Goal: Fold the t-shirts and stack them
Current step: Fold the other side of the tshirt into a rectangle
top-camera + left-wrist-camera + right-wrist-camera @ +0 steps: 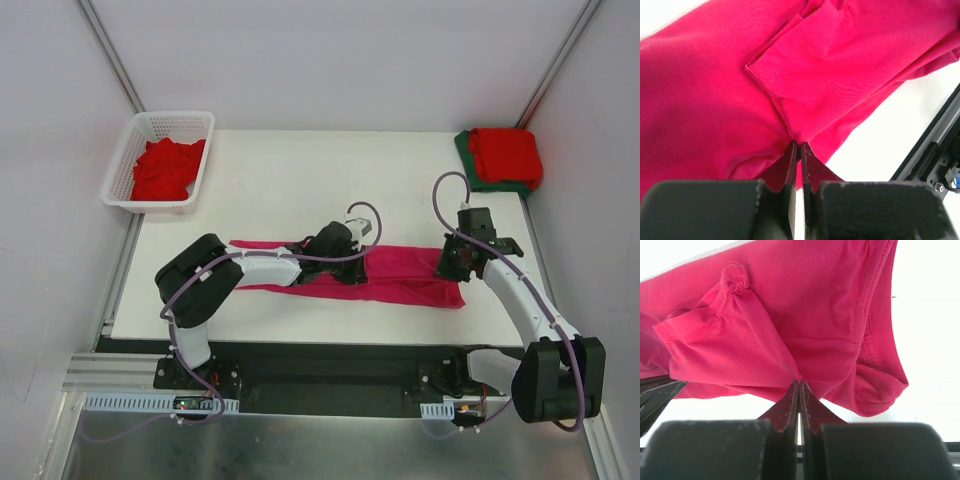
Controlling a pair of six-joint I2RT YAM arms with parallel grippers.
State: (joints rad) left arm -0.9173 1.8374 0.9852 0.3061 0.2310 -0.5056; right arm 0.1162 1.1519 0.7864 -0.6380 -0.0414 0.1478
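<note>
The pink t-shirt (pixel 405 275) lay on the white table (pixel 300 170), toward its near edge. It was gathered into a long narrow band with its long axis running left to right, the right end sitting a little nearer to me. The cloth was a soft, matte knit. My left wrist view showed a flat stitched flap over smooth folds, and my right wrist view showed a sleeve opening with a puckered seam and a double-stitched hem.

My left gripper (pixel 798 145) had its jaws pressed together on a fold of that cloth, about midway along the band. My right gripper (pixel 799 382) pinched the cloth the same way near the band's right end.

The band stopped short of the table's right edge, with a strip of white along the near edge. A broad stretch of tabletop lay between the band and the far corners.

At the far left corner stood a white lattice basket (pixel 205 122) holding crumpled red t-shirts (pixel 165 170). At the far right corner, a folded red t-shirt (pixel 507 155) rested on a dark green t-shirt (pixel 467 150).
</note>
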